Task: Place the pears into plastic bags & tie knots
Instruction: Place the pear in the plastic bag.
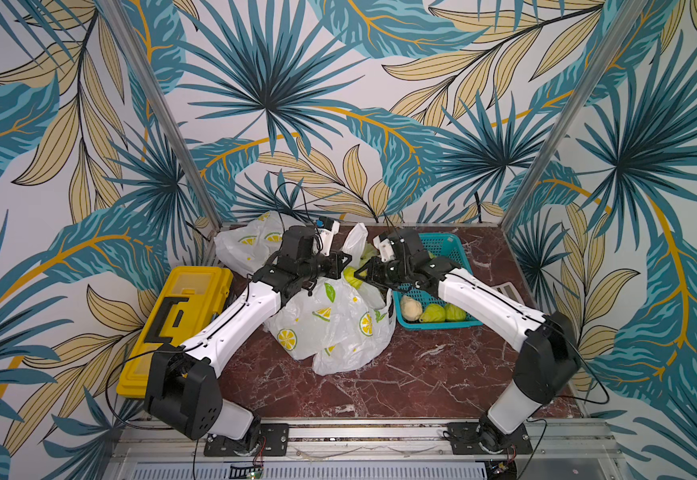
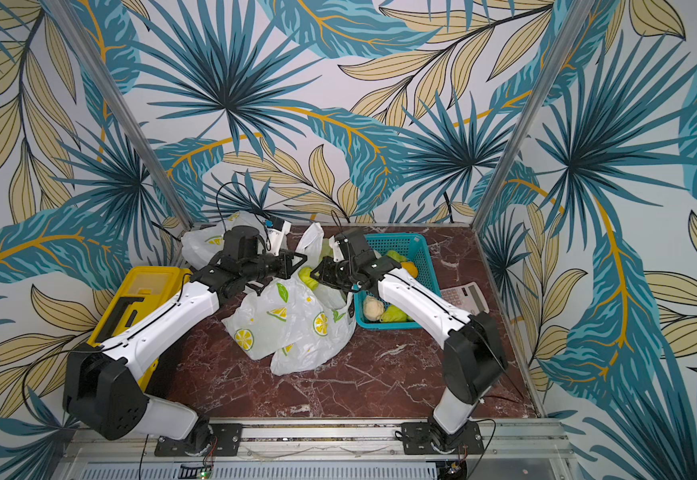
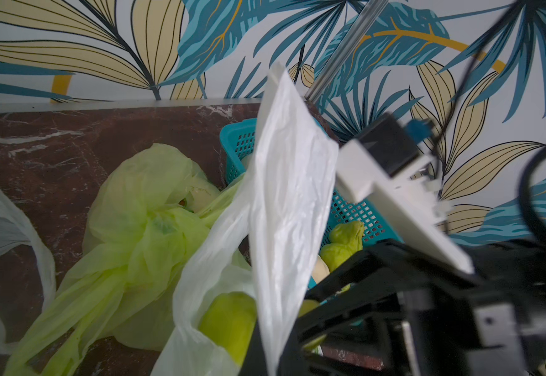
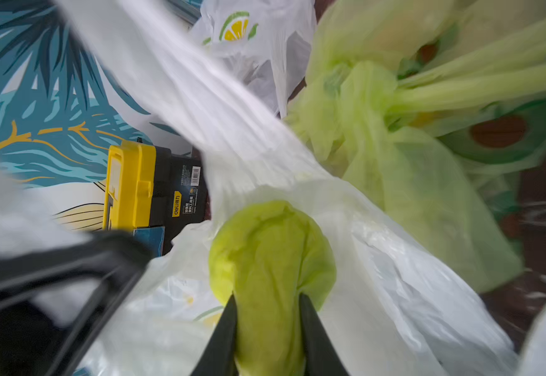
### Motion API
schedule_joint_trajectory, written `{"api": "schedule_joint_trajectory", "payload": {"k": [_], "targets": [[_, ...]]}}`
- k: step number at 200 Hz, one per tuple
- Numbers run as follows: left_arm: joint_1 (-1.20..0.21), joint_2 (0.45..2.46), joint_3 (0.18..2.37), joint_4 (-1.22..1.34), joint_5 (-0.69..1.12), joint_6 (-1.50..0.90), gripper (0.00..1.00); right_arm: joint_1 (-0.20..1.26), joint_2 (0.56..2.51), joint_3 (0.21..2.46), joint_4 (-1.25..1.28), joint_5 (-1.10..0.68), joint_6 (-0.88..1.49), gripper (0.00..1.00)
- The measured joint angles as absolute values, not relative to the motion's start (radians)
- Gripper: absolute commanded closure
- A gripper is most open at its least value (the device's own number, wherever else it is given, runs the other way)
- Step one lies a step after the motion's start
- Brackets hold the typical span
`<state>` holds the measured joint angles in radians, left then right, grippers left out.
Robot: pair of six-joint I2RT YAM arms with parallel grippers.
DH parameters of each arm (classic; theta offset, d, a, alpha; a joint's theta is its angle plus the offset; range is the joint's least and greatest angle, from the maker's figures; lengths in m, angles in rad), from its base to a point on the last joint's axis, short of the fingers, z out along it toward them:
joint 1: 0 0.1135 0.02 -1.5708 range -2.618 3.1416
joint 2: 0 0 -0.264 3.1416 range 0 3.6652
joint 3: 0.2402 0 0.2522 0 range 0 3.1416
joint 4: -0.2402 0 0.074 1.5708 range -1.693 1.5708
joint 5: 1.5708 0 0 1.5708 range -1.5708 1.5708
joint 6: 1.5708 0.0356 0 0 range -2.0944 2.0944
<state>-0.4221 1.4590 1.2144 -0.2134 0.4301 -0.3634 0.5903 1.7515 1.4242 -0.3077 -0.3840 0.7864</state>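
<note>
A white lemon-print plastic bag (image 1: 330, 328) lies mid-table in both top views. My left gripper (image 3: 275, 358) is shut on one of its loop handles (image 3: 291, 195) and holds it up. My right gripper (image 4: 268, 325) is shut on a bright green pear (image 4: 271, 247), its fingers (image 4: 226, 328) on either side of the fruit, at the bag's open mouth. Behind it lies a yellow-green bag (image 3: 141, 211) with a knot (image 3: 157, 224) in its handles. More pears, green (image 1: 432, 312) and cream (image 1: 410, 307), lie in a teal basket (image 1: 442, 241).
A second white lemon-print bag (image 1: 247, 245) sits at the back left. A yellow toolbox (image 1: 180, 320) stands along the table's left edge. A calculator (image 2: 465, 296) lies right of the basket, and an orange fruit (image 2: 411, 269) sits in it.
</note>
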Motion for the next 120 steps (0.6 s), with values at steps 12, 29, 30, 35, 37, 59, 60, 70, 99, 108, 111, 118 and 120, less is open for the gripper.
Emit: {"api": "schedule_joint_trajectory", "payload": {"k": [12, 29, 30, 35, 37, 59, 60, 70, 99, 108, 111, 118, 120], "targets": [[-0.422, 1.459, 1.214, -0.214, 0.43, -0.363, 0.97, 0.598, 1.814, 1.414, -0.255, -0.419, 0.833, 0.76], [-0.422, 1.459, 1.214, -0.213, 0.43, -0.358, 0.97, 0.603, 1.864, 1.401, -0.239, -0.442, 0.853, 0.6], [-0.422, 1.459, 1.214, -0.213, 0.43, -0.358, 0.97, 0.604, 1.865, 1.4, -0.24, -0.442, 0.854, 0.6], [-0.422, 1.459, 1.214, -0.213, 0.429, -0.356, 0.97, 0.604, 1.866, 1.4, -0.255, -0.443, 0.845, 0.54], [-0.422, 1.459, 1.214, -0.213, 0.429, -0.355, 0.97, 0.604, 1.866, 1.4, -0.261, -0.443, 0.846, 0.52], [-0.422, 1.459, 1.214, -0.213, 0.424, -0.347, 0.97, 0.597, 1.828, 1.415, -0.347, -0.448, 0.786, 0.37], [-0.422, 1.459, 1.214, -0.213, 0.424, -0.347, 0.97, 0.596, 1.826, 1.416, -0.351, -0.448, 0.781, 0.36], [-0.42, 1.459, 1.214, -0.213, 0.42, -0.346, 0.97, 0.587, 1.786, 1.418, -0.402, -0.452, 0.744, 0.34], [-0.414, 1.459, 1.212, -0.213, 0.404, -0.343, 0.97, 0.519, 1.608, 1.401, -0.541, -0.433, 0.646, 0.33], [-0.413, 1.458, 1.209, -0.213, 0.401, -0.34, 0.97, 0.482, 1.547, 1.385, -0.577, -0.416, 0.613, 0.33], [-0.413, 1.457, 1.207, -0.213, 0.401, -0.34, 0.97, 0.471, 1.531, 1.379, -0.588, -0.407, 0.603, 0.34], [-0.412, 1.457, 1.205, -0.213, 0.4, -0.34, 0.97, 0.442, 1.495, 1.365, -0.618, -0.379, 0.575, 0.34], [-0.411, 1.457, 1.204, -0.213, 0.4, -0.34, 0.97, 0.432, 1.487, 1.362, -0.629, -0.366, 0.565, 0.33]]}}
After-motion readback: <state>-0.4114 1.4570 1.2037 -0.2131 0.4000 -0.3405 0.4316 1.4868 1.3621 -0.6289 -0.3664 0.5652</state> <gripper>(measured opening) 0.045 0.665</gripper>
